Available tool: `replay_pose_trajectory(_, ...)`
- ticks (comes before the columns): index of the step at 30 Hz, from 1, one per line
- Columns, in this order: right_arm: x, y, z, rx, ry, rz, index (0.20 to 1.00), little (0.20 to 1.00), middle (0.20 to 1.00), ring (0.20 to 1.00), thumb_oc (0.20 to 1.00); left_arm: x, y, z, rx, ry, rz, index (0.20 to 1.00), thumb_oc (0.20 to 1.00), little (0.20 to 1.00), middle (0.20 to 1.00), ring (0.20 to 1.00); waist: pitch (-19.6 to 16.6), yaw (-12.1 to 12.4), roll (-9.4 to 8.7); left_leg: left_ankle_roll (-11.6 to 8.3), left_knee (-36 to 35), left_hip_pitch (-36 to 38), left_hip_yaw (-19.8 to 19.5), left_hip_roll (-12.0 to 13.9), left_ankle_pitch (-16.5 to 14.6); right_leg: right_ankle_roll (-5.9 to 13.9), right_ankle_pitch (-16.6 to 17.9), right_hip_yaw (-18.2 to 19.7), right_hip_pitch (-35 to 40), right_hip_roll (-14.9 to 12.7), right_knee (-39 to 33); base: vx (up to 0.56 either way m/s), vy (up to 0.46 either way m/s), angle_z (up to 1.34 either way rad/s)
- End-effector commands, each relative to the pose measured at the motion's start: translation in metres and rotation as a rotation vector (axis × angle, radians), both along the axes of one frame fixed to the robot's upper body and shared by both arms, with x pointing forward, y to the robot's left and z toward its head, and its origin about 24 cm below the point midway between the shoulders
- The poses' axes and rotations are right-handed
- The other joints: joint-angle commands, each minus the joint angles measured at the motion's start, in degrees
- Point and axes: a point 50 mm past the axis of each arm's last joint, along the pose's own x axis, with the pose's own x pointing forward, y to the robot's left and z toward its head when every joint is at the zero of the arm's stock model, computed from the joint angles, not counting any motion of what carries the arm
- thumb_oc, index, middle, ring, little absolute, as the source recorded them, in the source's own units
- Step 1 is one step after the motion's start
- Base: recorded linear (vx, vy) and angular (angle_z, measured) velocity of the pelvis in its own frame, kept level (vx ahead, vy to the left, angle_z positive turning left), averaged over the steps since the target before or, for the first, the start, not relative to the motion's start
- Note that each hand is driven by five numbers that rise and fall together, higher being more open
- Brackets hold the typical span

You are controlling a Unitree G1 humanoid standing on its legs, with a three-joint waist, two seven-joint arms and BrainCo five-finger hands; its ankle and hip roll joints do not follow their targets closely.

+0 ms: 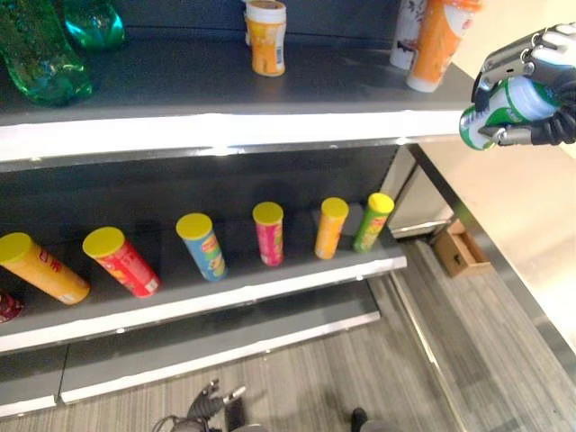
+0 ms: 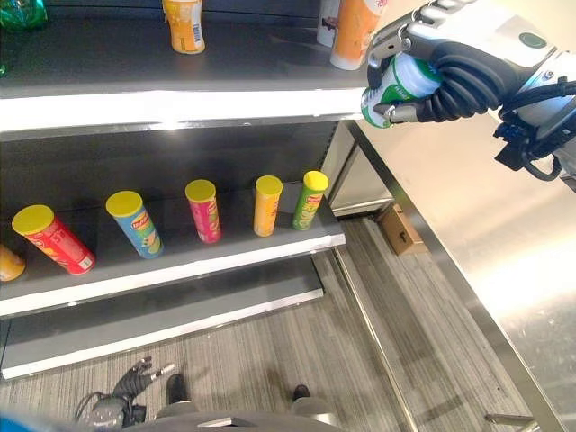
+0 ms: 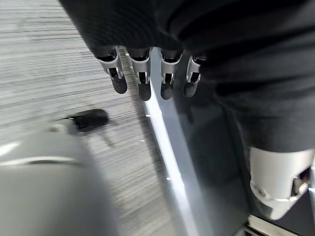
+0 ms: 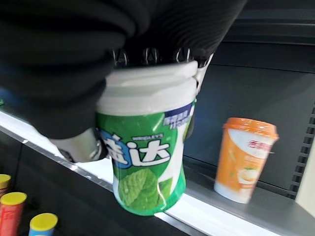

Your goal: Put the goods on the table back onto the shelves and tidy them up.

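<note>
While right hand (image 2: 468, 63) fingers clasp one green jar (image 4: 147, 162), left hand (image 3: 147, 73) fingers straight, seven tubes (image 1: 269, 232) shelved.

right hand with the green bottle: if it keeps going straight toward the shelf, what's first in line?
Likely the orange cup on the upper shelf; the right hand carries the green bottle just off the shelf's right end. Depth is unclear.

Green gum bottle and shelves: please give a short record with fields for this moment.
held item: green gum bottle, white lid
right hand: curled round the bottle, at the right end of the upper shelf
left hand: hanging low, fingers relaxed, holding nothing
upper shelf: orange cup, small yellow bottle, green bottles
lower shelf: row of upright chip cans
</note>
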Motion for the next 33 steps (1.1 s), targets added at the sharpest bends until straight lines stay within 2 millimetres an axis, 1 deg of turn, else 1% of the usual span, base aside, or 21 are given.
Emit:
replay_pose_trajectory(1,-0.002,0.008,0.008,0.108,-0.003,0.099,0.2,0.2,0.2,0.2,0.2,0.018,0.029,0.016,0.091,-0.049,-0.024,1.0,1.0,1.0,1.0,1.0,-3.2,2.2,-3.89,-0.98,2.2,5.6,0.1,0.1,-9.8,-0.38,1.3,-3.6,-4.4,-0.9,1.5,0.05,-0.077,0.08)
replay_pose_trajectory(4,-0.003,0.015,0.008,0.123,-0.01,0.141,0.2,0.2,0.2,0.2,0.2,0.017,0.029,0.014,0.092,-0.04,-0.021,1.0,1.0,1.0,1.0,1.0,-3.3,2.6,-3.89,-1.24,2.2,5.7,0.1,0.5,-9.7,-0.58,0.9,-4.5,-3.7,-0.7,1.3,0.03,-0.058,0.13)
replay_pose_trajectory(7,-0.002,0.026,0.008,0.136,-0.012,0.201,0.2,0.2,0.2,0.2,0.2,0.017,0.029,0.014,0.096,-0.036,-0.02,1.0,1.0,1.0,1.0,1.0,-3.6,3.3,-3.78,-1.39,2.3,5.8,0.0,0.7,-9.8,-0.94,0.5,-5.6,-3.2,-0.7,1.2,0.02,-0.046,0.09)
replay_pose_trajectory(12,0.005,0.038,0.014,0.139,-0.023,0.237,0.2,0.2,0.2,0.2,0.2,0.015,0.029,0.013,0.098,-0.029,-0.002,1.0,1.0,1.0,1.0,1.0,-3.9,3.9,-3.4,-1.49,2.3,5.9,-0.3,0.6,-9.7,-1.14,0.3,-6.6,-2.6,-1.0,1.2,0.0,0.0,0.0)
replay_pose_trajectory(13,0.006,0.041,0.017,0.145,-0.033,0.25,0.2,0.2,0.2,0.2,0.2,0.013,0.031,0.013,0.099,-0.024,0.009,1.0,1.0,1.0,1.0,1.0,-3.9,4.4,-3.41,-1.47,2.4,5.7,-0.5,0.5,-9.7,-1.19,0.3,-7.1,-2.4,-1.2,1.2,0.02,-0.016,0.04)
replay_pose_trajectory(14,0.007,0.041,0.017,0.143,-0.032,0.251,0.2,0.2,0.2,0.2,0.2,0.012,0.03,0.013,0.098,-0.024,0.01,1.0,1.0,1.0,1.0,1.0,-3.9,4.3,-3.33,-1.47,2.4,5.7,-0.5,0.5,-9.7,-1.19,0.3,-7.1,-2.3,-1.2,1.2,0.01,-0.02,0.09)
replay_pose_trajectory(18,0.012,0.047,0.02,0.161,-0.029,0.265,0.2,0.2,0.2,0.2,0.2,0.006,0.031,0.011,0.097,-0.009,0.036,1.0,1.0,1.0,1.0,1.0,-3.9,5.1,-3.1,-1.5,2.5,5.3,-1.3,0.3,-9.7,-1.24,0.3,-8.4,-2.1,-1.6,1.4,0.01,-0.014,0.15)
replay_pose_trajectory(22,0.024,0.046,0.02,0.191,-0.036,0.239,0.2,0.2,0.2,0.2,0.2,-0.001,0.033,0.009,0.094,0.01,0.068,1.0,1.0,1.0,1.0,1.0,-3.8,6.2,-3.04,-1.4,2.4,5.1,-2.0,0.0,-9.8,-1.37,0.3,-9.2,-1.7,-1.7,1.5,0.02,-0.022,0.16)
replay_pose_trajectory(27,0.051,0.04,0.02,0.224,-0.047,0.131,0.2,0.2,0.2,0.2,0.2,-0.01,0.036,0.007,0.097,0.036,0.107,1.0,1.0,1.0,1.0,1.0,-3.5,7.6,-2.65,-1.34,2.4,4.7,-2.8,0.0,-9.6,-1.62,0.0,-10.2,-1.4,-1.7,1.6,0.01,-0.014,0.07)
replay_pose_trajectory(28,0.051,0.04,0.02,0.223,-0.047,0.132,0.2,0.2,0.2,0.2,0.2,-0.011,0.035,0.007,0.096,0.036,0.108,1.0,1.0,1.0,1.0,1.0,-3.5,7.6,-2.62,-1.34,2.4,4.7,-2.9,0.0,-9.6,-1.62,0.0,-10.2,-1.4,-1.7,1.6,0.01,-0.009,0.05)
replay_pose_trajectory(32,0.068,0.029,0.023,0.245,-0.06,0.04,0.2,0.2,0.2,0.2,0.2,-0.014,0.035,0.006,0.089,0.04,0.122,1.0,1.0,1.0,1.0,1.0,-3.4,8.6,-2.1,-1.45,2.1,4.1,-4.1,-0.1,-9.2,-1.72,-0.3,-11.4,-1.1,-1.7,1.6,0.02,-0.025,0.19)
replay_pose_trajectory(33,0.068,0.028,0.024,0.247,-0.062,0.037,0.2,0.2,0.2,0.2,0.2,-0.014,0.035,0.006,0.088,0.041,0.124,1.0,1.0,1.0,1.0,1.0,-3.4,8.6,-2.01,-1.48,2.1,3.9,-4.3,0.0,-9.1,-1.76,-0.3,-11.6,-1.0,-1.6,1.6,0.03,-0.037,0.3)
